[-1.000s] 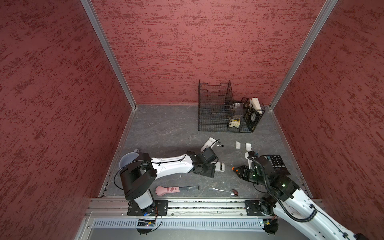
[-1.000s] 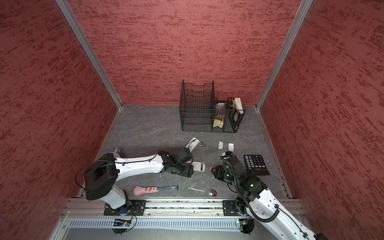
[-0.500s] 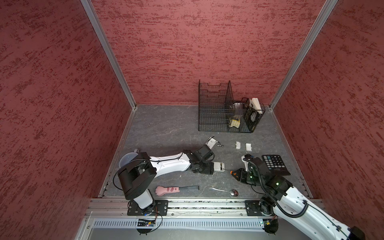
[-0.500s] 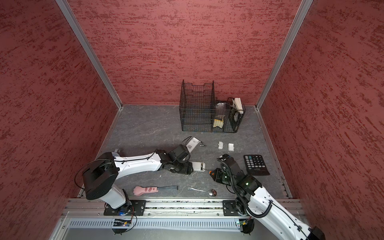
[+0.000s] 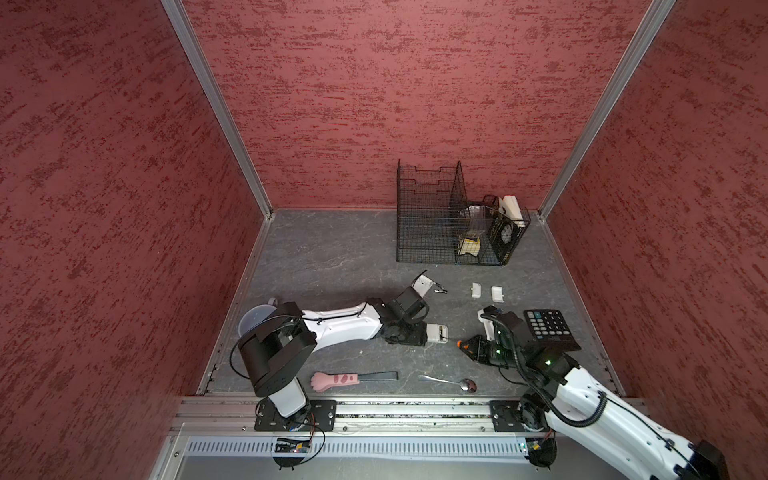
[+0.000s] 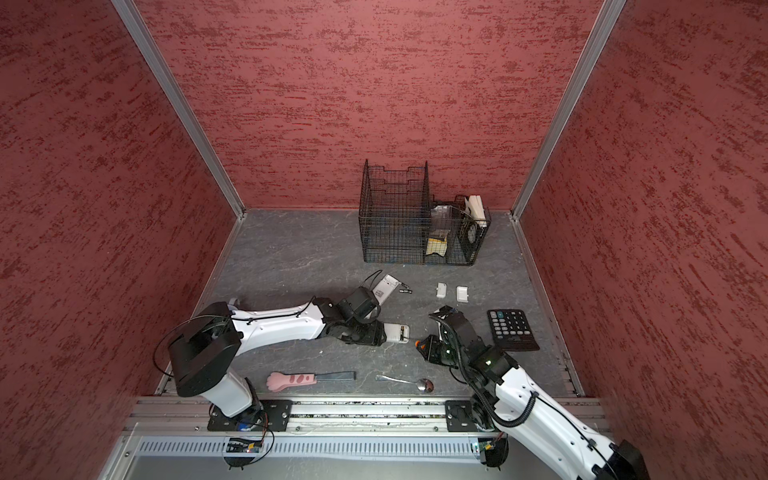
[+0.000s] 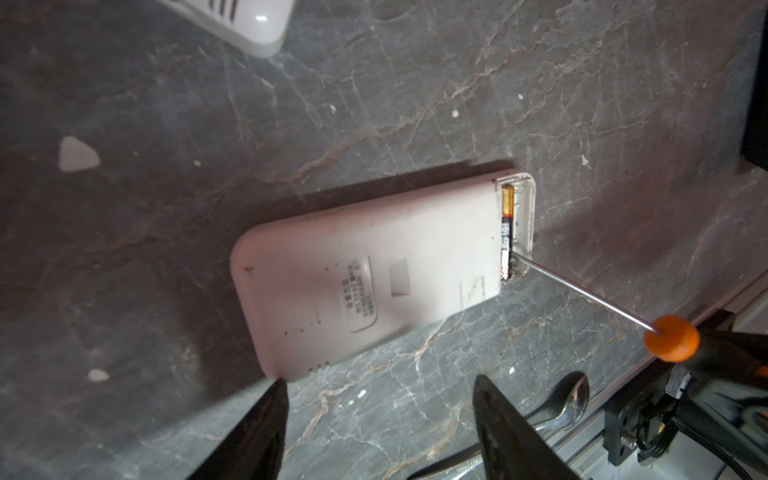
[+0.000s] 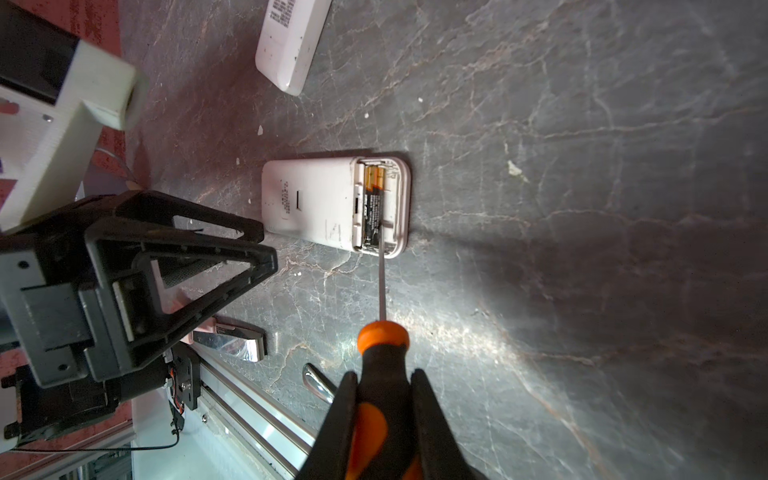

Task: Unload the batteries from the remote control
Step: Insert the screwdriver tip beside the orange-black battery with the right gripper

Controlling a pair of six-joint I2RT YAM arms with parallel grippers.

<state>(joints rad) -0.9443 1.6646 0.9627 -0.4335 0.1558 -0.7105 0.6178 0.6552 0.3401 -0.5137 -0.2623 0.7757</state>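
Right gripper [image 8: 384, 415] is clamped on the orange-handled screwdriver [image 8: 380, 374], tip poked into the open battery bay of the near remote [image 8: 328, 203]. Left gripper [image 7: 374, 432] hovers with jaws apart at that remote's other end, holding nothing. So it's roughly midway, I'd say: cover's off, but two batteries [image 8: 372, 193] sit in the bay. Count: two remotes, the second [image 5: 422, 286] farther back, two white covers [image 5: 476, 290], two loose batteries [image 5: 440, 289] beside that second remote.

The second remote [image 7: 232, 20] is cut off by the left wrist view's edge, and the print on the batteries [image 8: 372, 199] is too small to read.
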